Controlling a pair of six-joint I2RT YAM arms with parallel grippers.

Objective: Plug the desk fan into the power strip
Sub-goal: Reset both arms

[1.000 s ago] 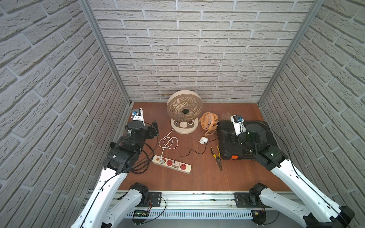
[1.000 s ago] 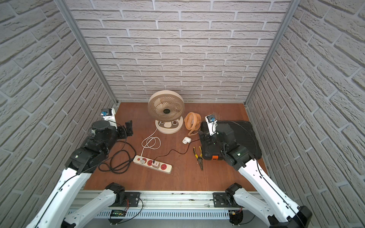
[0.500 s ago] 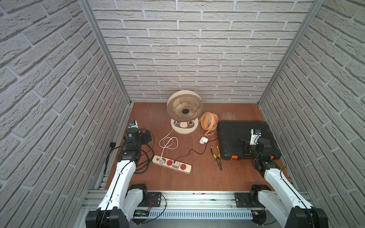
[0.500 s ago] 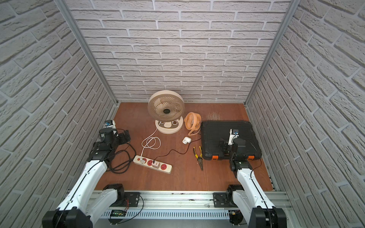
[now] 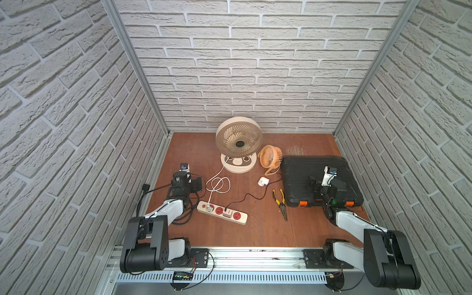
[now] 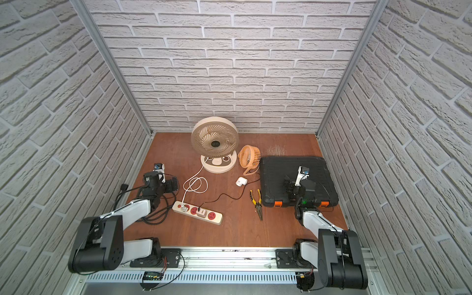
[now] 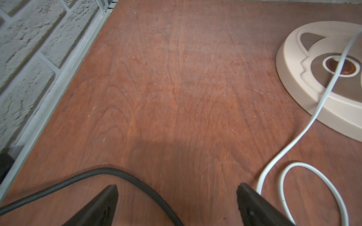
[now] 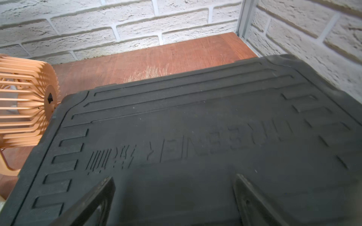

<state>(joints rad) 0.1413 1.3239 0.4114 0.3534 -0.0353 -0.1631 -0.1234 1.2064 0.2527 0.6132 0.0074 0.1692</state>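
**Both top views:** the power strip (image 5: 221,212) lies slantwise on the counter (image 5: 258,229), with bare board between it and the front rail. The desk fan (image 5: 238,140) stands at the back wall. Both arms have folded back since a second ago.

**Left wrist:** the left tool (image 7: 176,187) is spread and empty, straddling a black cord (image 7: 137,182) near the side-wall edge. The fan's white cord (image 7: 304,131) runs beside it.

**Right wrist:** the right tool (image 8: 174,178) is spread and empty over the black case (image 8: 195,127). Only the top views show the strip.
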